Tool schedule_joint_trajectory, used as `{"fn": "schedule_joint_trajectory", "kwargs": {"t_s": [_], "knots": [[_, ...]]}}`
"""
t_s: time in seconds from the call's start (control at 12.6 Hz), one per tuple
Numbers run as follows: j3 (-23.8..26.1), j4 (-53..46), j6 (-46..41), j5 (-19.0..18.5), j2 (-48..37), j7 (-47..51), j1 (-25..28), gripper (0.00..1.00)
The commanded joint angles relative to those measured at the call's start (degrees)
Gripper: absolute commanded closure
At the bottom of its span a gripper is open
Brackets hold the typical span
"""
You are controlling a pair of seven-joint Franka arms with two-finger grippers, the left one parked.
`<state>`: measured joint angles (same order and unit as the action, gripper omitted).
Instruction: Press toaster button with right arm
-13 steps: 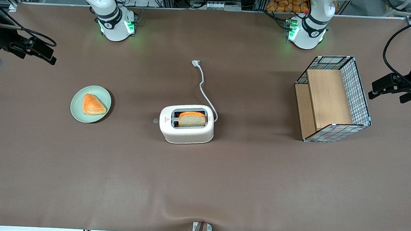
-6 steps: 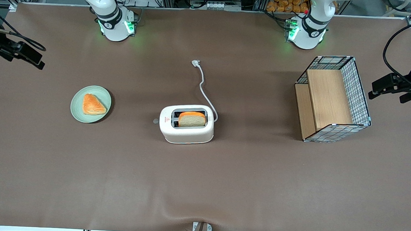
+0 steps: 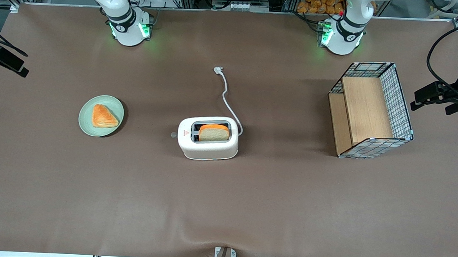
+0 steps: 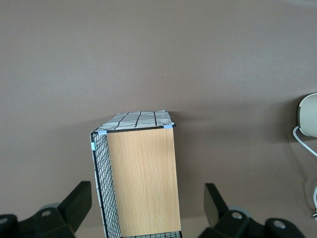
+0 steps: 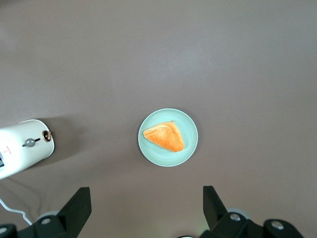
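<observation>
- Toaster (image 3: 208, 138) placement first: it sits near the middle of the table (image 3: 248, 208), with a slice of bread (image 3: 214, 133) standing in one slot and its white cord (image 3: 227, 95) trailing away from the front camera.
- Your target, the button (image 3: 173, 134), is the small grey knob poking out of the narrow end that faces the working arm's end of the table; in the right wrist view it shows on the toaster's end face (image 5: 30, 143).
- Your gripper (image 5: 146, 208) is high up at the working arm's end of the table, well apart from the toaster, looking down on a green plate (image 5: 168, 137) with a triangular pastry (image 5: 164, 137) on it.
- Its fingers (image 5: 77, 206) stand wide apart, holding nothing.
- My judgement: no press is under way; the gripper is moving away from the toaster, with nothing yet lined up on the knob.
- For the next move you would need to travel past the plate toward the toaster's narrow end, come down to the knob's height, and probably bring the fingers together so one firm tip meets that small target.
- Keep clear of the plate on the way.
</observation>
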<state>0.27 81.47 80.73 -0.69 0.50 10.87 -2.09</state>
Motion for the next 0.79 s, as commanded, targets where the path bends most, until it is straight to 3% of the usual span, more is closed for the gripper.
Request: {"fn": "schedule_joint_trajectory", "kwargs": {"t_s": [0.0,0.71], "knots": [[0.25,-0.78,0.22,0.07,-0.14,-7.42,-0.55,0.00],[0.43,-0.70,0.40,-0.90,-0.15,-10.53,-0.28,0.00]]}}
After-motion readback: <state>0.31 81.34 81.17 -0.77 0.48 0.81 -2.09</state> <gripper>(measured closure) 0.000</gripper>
